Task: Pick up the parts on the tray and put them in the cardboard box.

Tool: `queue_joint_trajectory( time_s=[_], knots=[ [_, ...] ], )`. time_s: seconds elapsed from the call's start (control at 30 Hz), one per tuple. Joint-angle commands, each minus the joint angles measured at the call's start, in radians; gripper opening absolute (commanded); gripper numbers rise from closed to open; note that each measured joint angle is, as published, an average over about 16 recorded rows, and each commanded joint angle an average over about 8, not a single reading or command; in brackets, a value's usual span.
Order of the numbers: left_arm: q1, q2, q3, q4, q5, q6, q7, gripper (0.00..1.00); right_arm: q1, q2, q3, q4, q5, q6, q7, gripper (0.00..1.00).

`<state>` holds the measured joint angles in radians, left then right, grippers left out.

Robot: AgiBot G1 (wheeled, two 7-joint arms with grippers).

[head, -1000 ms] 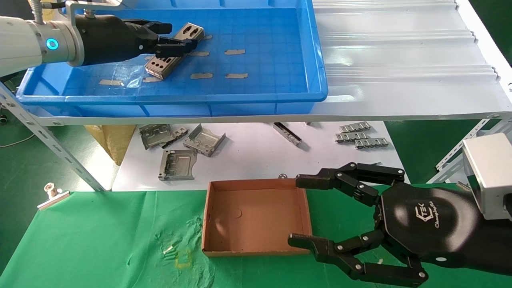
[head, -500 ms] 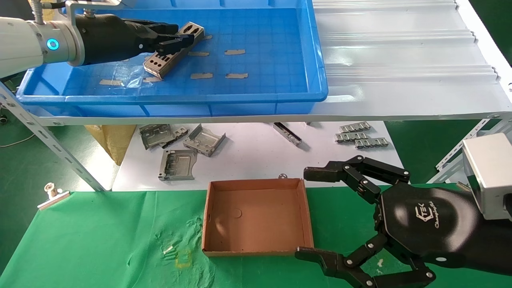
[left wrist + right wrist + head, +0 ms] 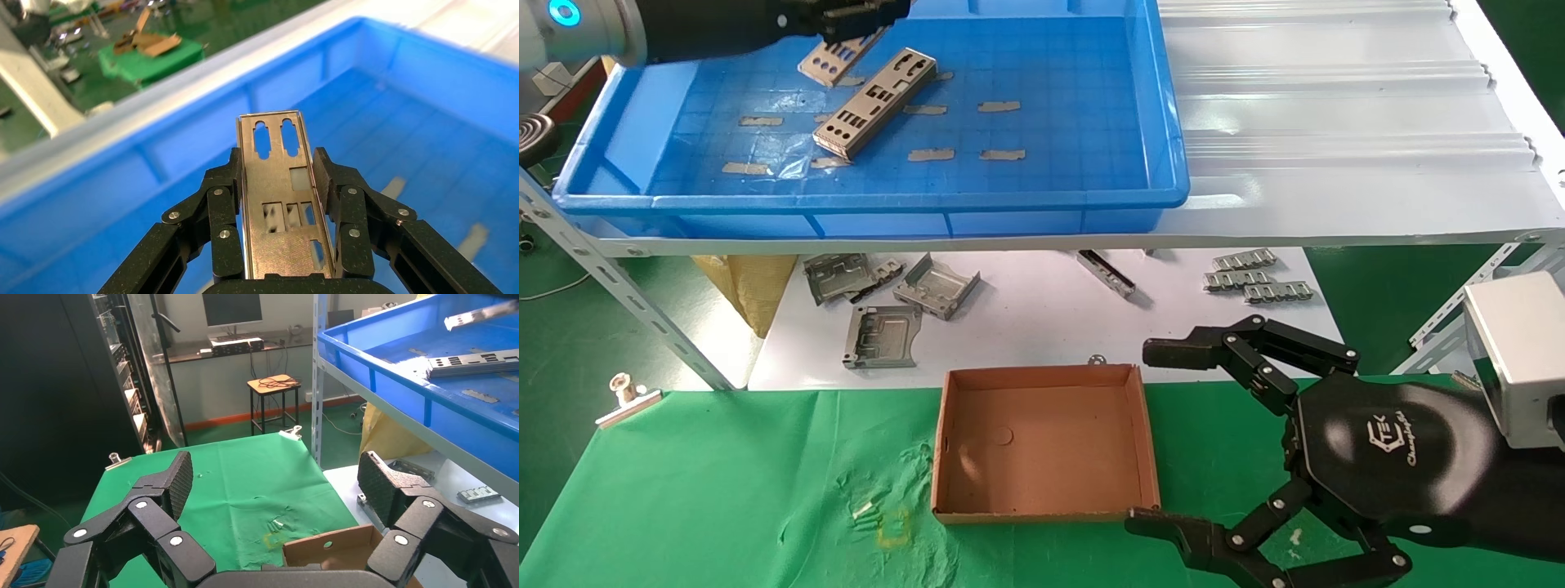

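From my head camera, the black left gripper (image 3: 858, 12) is cut off by the top edge, so I see only its lower part; the thin silver metal plate (image 3: 834, 59) it holds is partly hidden under its fingers; my black right gripper (image 3: 1173, 441) runs off the bottom edge, so its lower finger is only partly seen; in the left wrist camera, the big blue plastic tray (image 3: 428, 79) looks blurry behind that plate (image 3: 281, 202).

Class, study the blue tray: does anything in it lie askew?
Yes. The one plate left on the tray lies diagonally across its gridded floor. The left gripper holds another plate above it.
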<state>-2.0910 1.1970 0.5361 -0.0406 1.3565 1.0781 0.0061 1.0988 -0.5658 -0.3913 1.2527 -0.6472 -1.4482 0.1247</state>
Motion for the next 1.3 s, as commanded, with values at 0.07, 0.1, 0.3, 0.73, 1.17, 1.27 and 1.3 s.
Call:
queue_joint_trajectory(
  time_s=[0.07, 0.1, 0.3, 0.73, 1.17, 1.27, 1.3],
  knots=[
    [-0.017, -0.009, -0.003, -0.009, -0.005, 0.051, 0.006, 0.0, 0.0, 0.0, 0.0, 0.0, 0.0, 0.0, 0.0, 1.0],
    [-0.02, -0.013, -0.002, -0.014, -0.004, 0.088, 0.01, 0.0, 0.0, 0.0, 0.0, 0.0, 0.0, 0.0, 0.0, 1.0],
    [-0.015, -0.041, 0.005, -0.051, -0.009, 0.391, 0.053, 0.0, 0.0, 0.0, 0.0, 0.0, 0.0, 0.0, 0.0, 1.0],
    [0.219, -0.14, 0.151, -0.487, -0.208, 0.527, 0.072, 0.0, 0.0, 0.0, 0.0, 0.0, 0.0, 0.0, 0.0, 1.0],
    [0.527, -0.111, 0.244, -0.671, -0.18, 0.221, 0.322, 0.0, 0.0, 0.0, 0.0, 0.0, 0.0, 0.0, 0.0, 1.0],
    [0.579, -0.074, 0.248, -0.643, -0.17, 0.164, 0.374, 0.0, 0.0, 0.0, 0.0, 0.0, 0.0, 0.0, 0.0, 1.0],
    [0.59, -0.062, 0.25, -0.632, -0.164, 0.149, 0.391, 0.0, 0.0, 0.0, 0.0, 0.0, 0.0, 0.0, 0.0, 1.0]
  ],
)
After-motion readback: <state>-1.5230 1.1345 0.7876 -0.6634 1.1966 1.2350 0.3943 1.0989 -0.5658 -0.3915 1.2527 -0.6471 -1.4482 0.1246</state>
